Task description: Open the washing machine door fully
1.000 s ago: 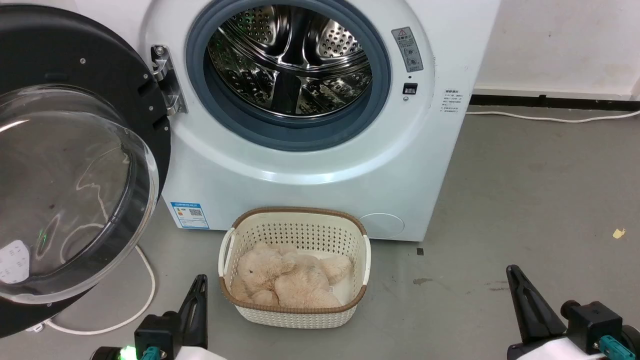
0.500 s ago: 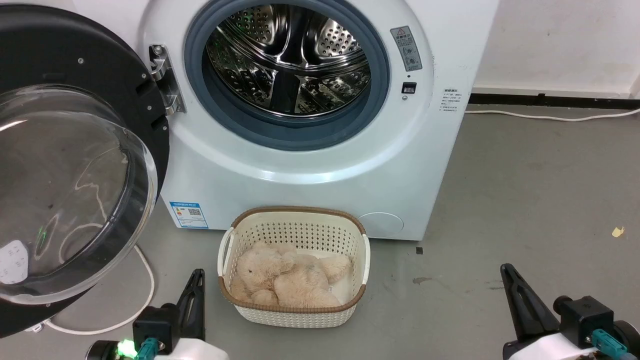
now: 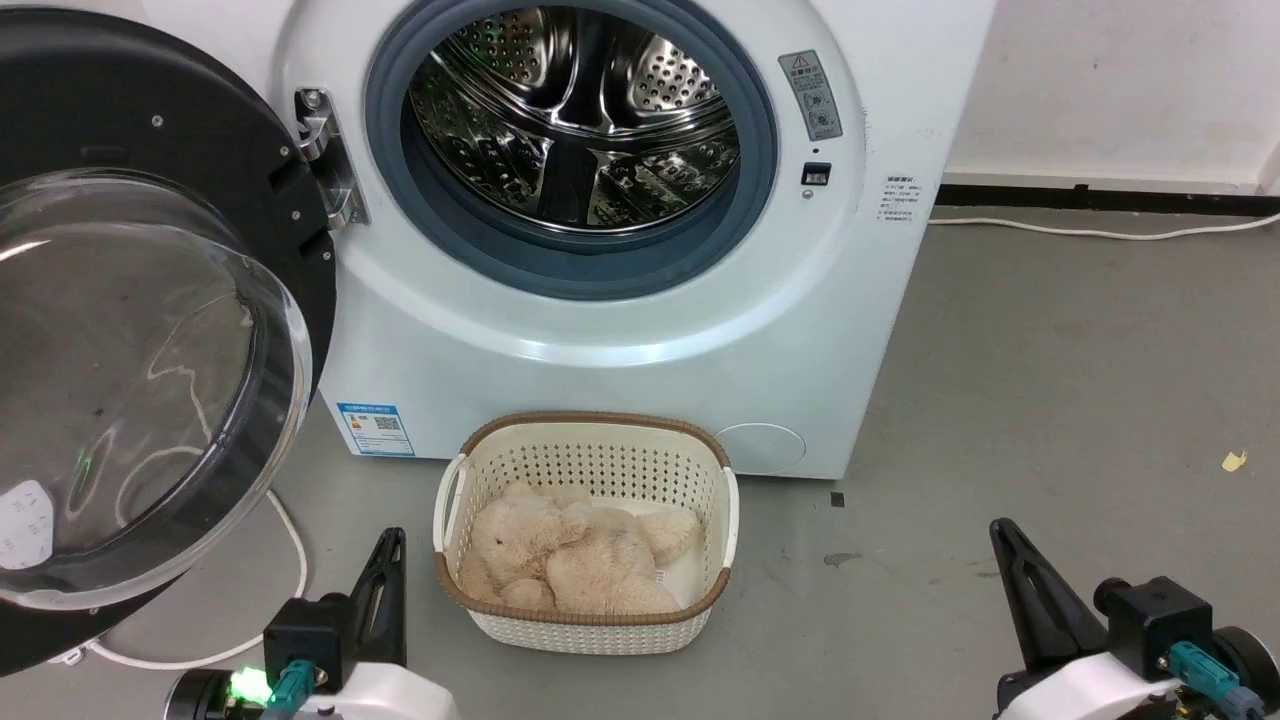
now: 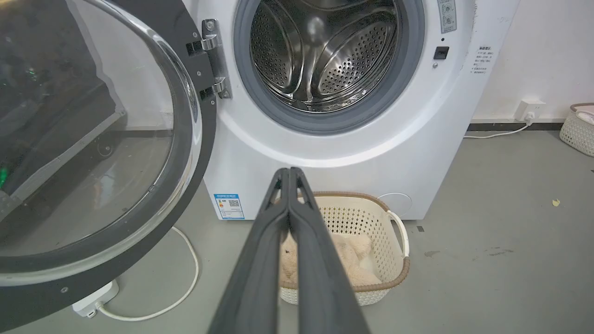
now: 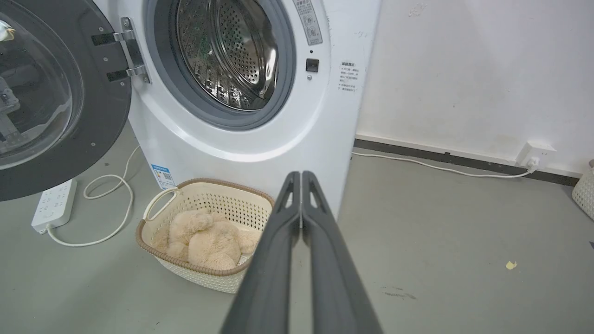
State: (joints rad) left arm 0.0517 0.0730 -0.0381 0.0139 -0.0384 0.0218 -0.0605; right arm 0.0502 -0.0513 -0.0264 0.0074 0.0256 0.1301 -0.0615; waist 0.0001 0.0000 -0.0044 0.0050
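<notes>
The white washing machine (image 3: 600,360) fills the upper middle of the head view, its steel drum (image 3: 575,110) exposed inside the grey-blue gasket. The black washing machine door (image 3: 130,90) stands swung out to the left on its metal hinge (image 3: 325,155), its clear glass bowl (image 3: 130,380) bulging toward me. My left gripper (image 3: 392,540) is shut with nothing in it, low at the left, well clear of the door (image 4: 93,139). My right gripper (image 3: 1000,530) is shut and empty at the lower right, far from the machine (image 5: 260,139).
A cream perforated basket (image 3: 590,440) holding a beige plush toy (image 3: 575,560) sits on the floor in front of the machine. A white cable (image 3: 290,560) and power strip (image 5: 53,204) lie under the door. Another cable (image 3: 1100,235) runs along the right wall. Open grey floor lies to the right.
The picture has shifted slightly, so the camera moved. Both grippers sit a little higher and further left in the view. The door and basket have not moved.
</notes>
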